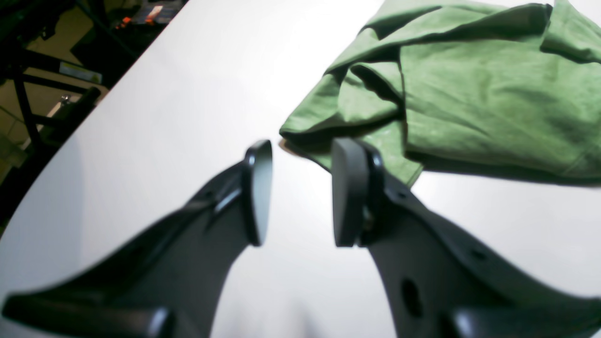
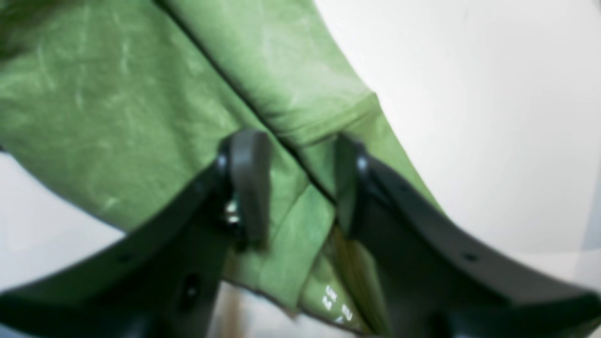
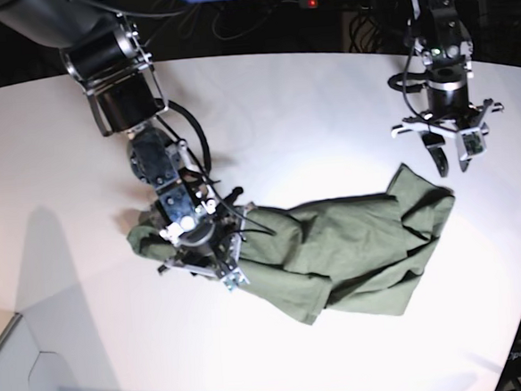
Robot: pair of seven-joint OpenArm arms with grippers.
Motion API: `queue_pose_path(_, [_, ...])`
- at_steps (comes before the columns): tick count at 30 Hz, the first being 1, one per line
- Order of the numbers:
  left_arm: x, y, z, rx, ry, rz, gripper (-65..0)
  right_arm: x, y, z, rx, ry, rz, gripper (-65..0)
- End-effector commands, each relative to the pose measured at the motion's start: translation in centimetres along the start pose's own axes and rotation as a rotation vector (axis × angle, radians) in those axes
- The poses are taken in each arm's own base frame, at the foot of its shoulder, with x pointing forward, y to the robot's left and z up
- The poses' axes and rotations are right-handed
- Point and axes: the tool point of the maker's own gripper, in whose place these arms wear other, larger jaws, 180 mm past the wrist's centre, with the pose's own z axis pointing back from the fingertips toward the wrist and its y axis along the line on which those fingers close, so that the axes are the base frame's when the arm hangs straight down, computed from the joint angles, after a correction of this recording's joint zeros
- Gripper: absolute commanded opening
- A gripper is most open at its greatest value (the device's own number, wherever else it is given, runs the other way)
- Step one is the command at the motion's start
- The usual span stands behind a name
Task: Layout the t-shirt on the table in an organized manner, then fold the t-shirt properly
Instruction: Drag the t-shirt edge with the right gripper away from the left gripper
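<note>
While the crumpled olive-green cloth t-shirt [image 3: 335, 244] lies on the smooth white table [image 3: 308, 103], the right gripper [image 2: 300, 188] straddles its folds, jaws spread; the left gripper [image 1: 300, 192] hovers beside it, spread and empty.

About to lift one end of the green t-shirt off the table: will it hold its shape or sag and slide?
The t-shirt lies crumpled in soft folds and layers, so it will likely droop from the grip rather than hold flat. It looks thin, probably light. The table looks smooth, so the trailing part may drag along behind the right pincer.
</note>
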Motion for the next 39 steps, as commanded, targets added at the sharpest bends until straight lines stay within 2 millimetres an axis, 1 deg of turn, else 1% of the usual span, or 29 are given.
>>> queue_pose_path(1, [1.5, 0.3, -0.1, 0.005, -0.051, -0.005, -44.2, 3.1, -1.5, 0.3, -0.03, -0.074, 0.003, -48.2])
queue_pose_path(3, [1.3, 0.3, -0.1, 0.005, -0.048, -0.005, -44.2, 3.2, -1.6, 0.4, -0.031, -0.075, 0.003, -49.8])
queue_pose_path(6, [1.1, 0.3, -0.2, 0.005, -0.043, -0.005, -44.2, 3.9, -2.0, 0.4, -0.039, -0.094, 0.004, -50.2])
queue_pose_path(8, [1.1, 0.3, -0.2, 0.005, -0.042, -0.007, -44.2, 3.5, -2.0, 0.1, -0.036, -0.08, 0.004, -50.2])
queue_pose_path(12, [1.1, 0.4, -0.2, 0.005, -0.042, -0.008, -44.2, 3.8, -2.3, -0.3, -0.036, -0.078, 0.004, -50.7])
queue_pose_path(14, [1.1, 0.5, -0.2, 0.006, -0.043, -0.01, -44.2, 3.8, -2.3, -0.3, -0.037, -0.078, 0.004, -53.6])
queue_pose_path(17, [1.2, 0.9, -0.2, 0.02, -0.043, -0.007, -44.2, 3.9, -2.3, -0.3, -0.039, -0.083, 0.007, -64.3])
queue_pose_path(19, [1.2, 0.9, -0.2, 0.02, -0.043, -0.007, -44.2, 4.3, -2.7, -0.3, -0.043, -0.089, 0.007, -65.0])
queue_pose_path(22, [1.2, 0.9, -0.2, 0.02, -0.043, -0.007, -44.2, 4.0, -2.7, -0.6, -0.042, -0.075, 0.008, -65.0])
queue_pose_path(24, [1.1, 0.9, -0.1, 0.02, -0.042, -0.008, -44.2, 3.7, -3.6, -0.6, -0.054, -0.069, -0.022, -65.0])
queue_pose_path(25, [1.2, 1.1, -0.1, 0.025, -0.045, -0.008, -44.2, 3.8, -4.4, -0.5, -0.067, -0.074, -0.048, -65.0])
queue_pose_path(29, [1.5, 1.4, 0.0, 0.032, -0.051, -0.007, -44.2, 5.4, -9.9, 0.3, -0.149, -0.118, -0.204, -65.0])
queue_pose_path(30, [1.2, 1.5, 0.2, 0.033, -0.044, -0.009, -44.3, 6.1, -11.6, 0.7, -0.173, -0.139, -0.258, -65.0])
queue_pose_path(32, [1.0, 1.5, 0.4, 0.032, -0.041, -0.012, -44.3, 6.6, -15.0, 1.6, -0.224, -0.177, -0.362, -65.0])
queue_pose_path(34, [1.7, 1.4, 0.5, 0.031, -0.057, -0.013, -44.3, 6.7, -18.9, 2.8, -0.291, -0.214, -0.48, -65.0])
queue_pose_path(36, [1.9, 1.4, 0.7, 0.03, -0.064, -0.013, -44.3, 6.1, -22.0, 3.8, -0.367, -0.239, -0.602, -65.0])
queue_pose_path(37, [2.1, 1.4, 0.7, 0.029, -0.067, -0.014, -44.3, 5.4, -23.2, 4.2, -0.4, -0.245, -0.66, -65.0])
queue_pose_path(38, [2.4, 1.3, 0.8, 0.027, -0.076, -0.014, -44.3, 4.8, -23.7, 4.3, -0.416, -0.246, -0.688, -65.0])
queue_pose_path(39, [2.7, 1.2, 0.8, 0.025, -0.084, -0.014, -44.3, 4.5, -23.7, 4.2, -0.415, -0.241, -0.689, -65.0])
